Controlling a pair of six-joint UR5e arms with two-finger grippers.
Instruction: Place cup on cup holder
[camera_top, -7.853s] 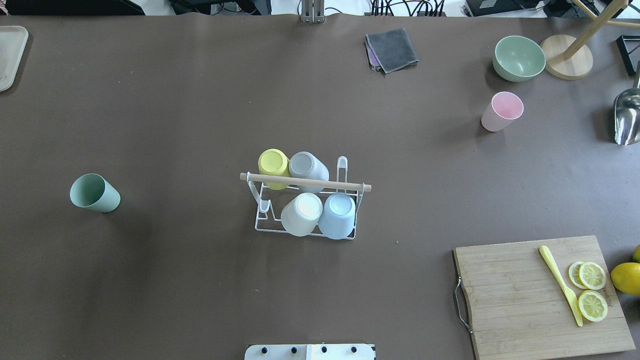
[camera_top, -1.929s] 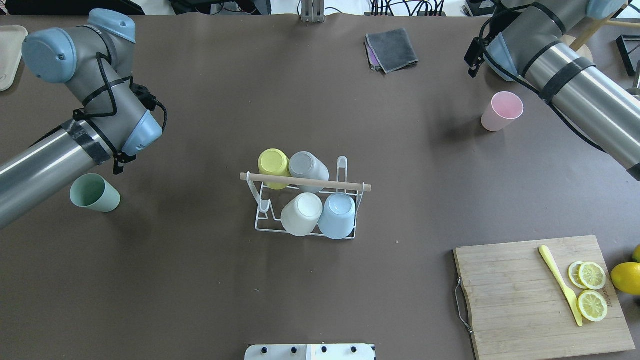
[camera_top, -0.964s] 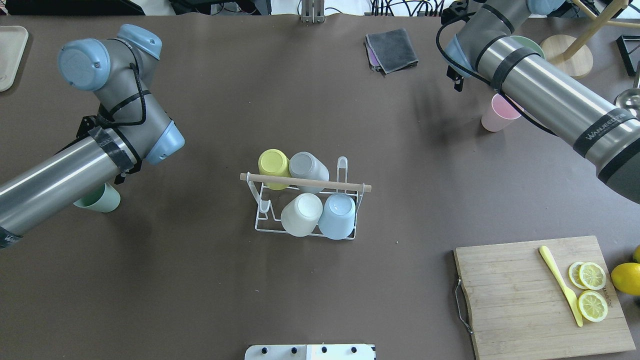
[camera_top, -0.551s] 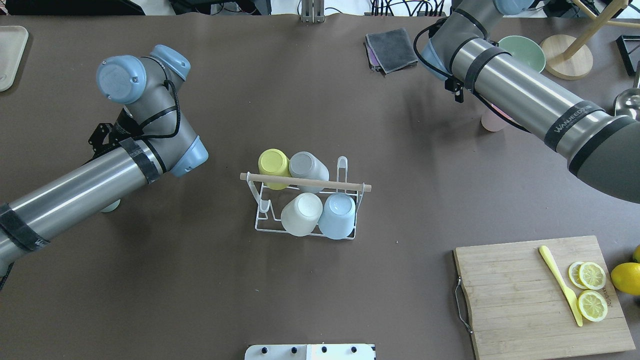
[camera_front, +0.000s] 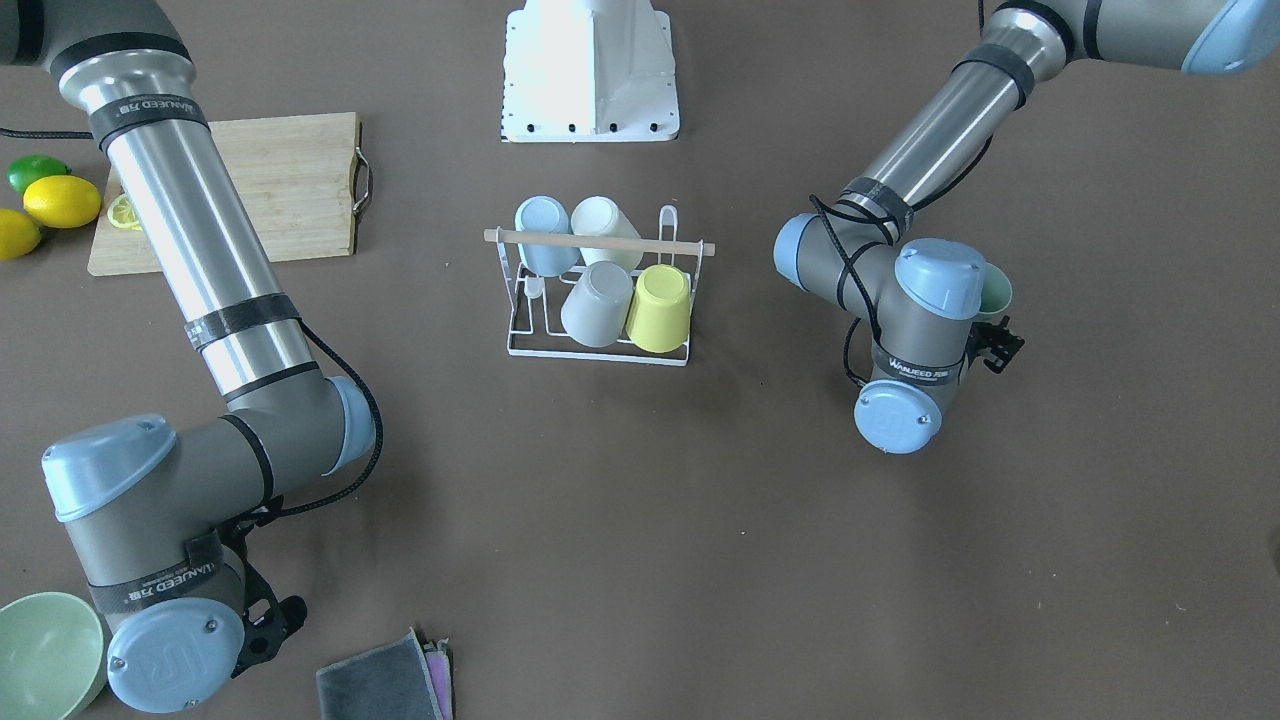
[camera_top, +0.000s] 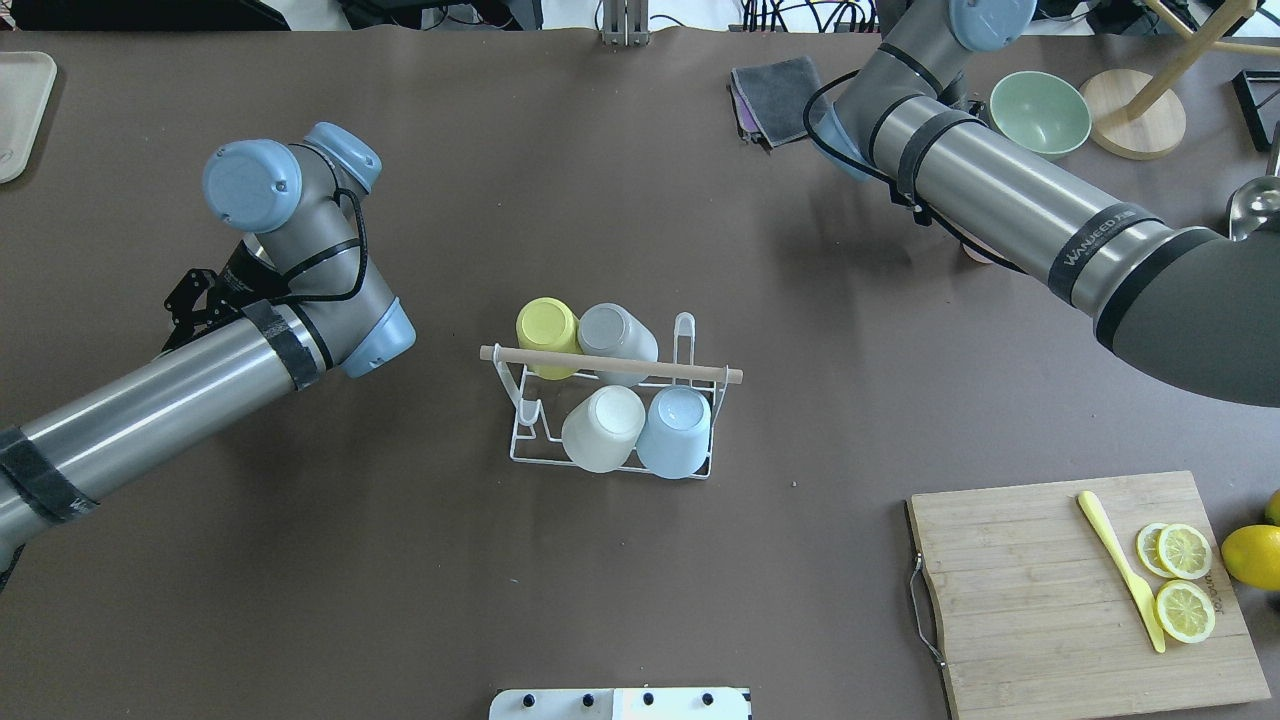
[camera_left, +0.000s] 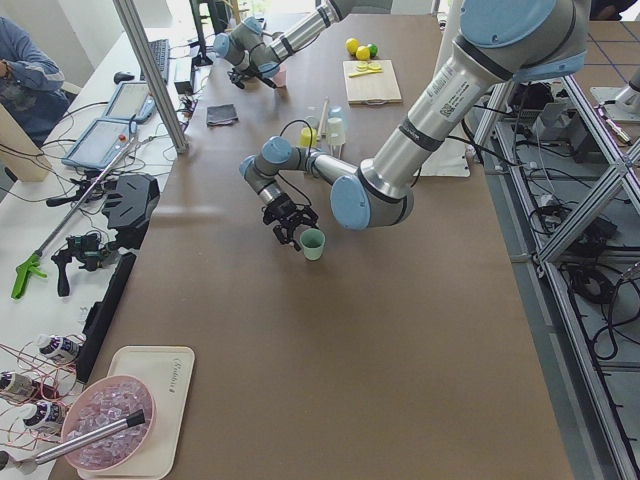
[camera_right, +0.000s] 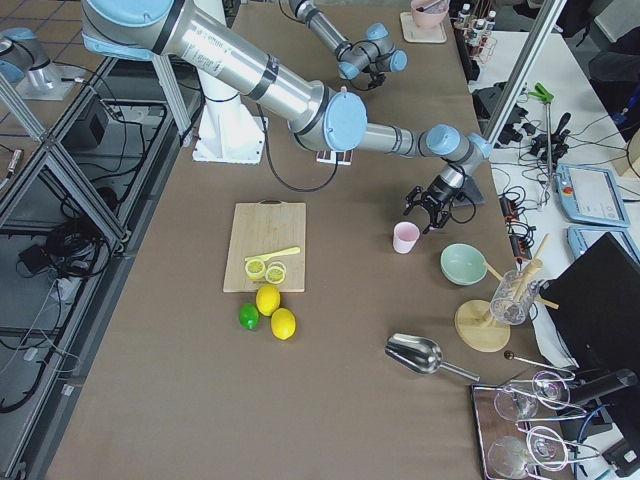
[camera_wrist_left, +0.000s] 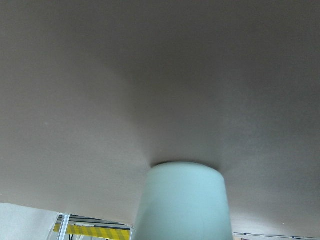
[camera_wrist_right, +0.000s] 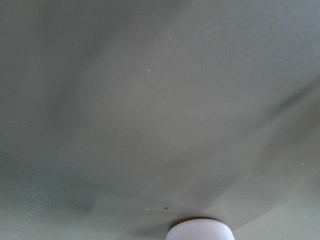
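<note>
Exterior left view shows the left gripper low over the surface, just beside the upright green cup; its jaws are wide open. In the left wrist-mounted view that cup sits centred at the bottom edge. Exterior right view shows the right gripper close by the upright pink cup, its jaws likewise wide open. Both cups stand well apart from the cup holder, mid-surface between the arms. It carries four inverted cups: a yellow cup, a grey cup, a white cup and a blue cup. Two prongs stand bare.
</note>
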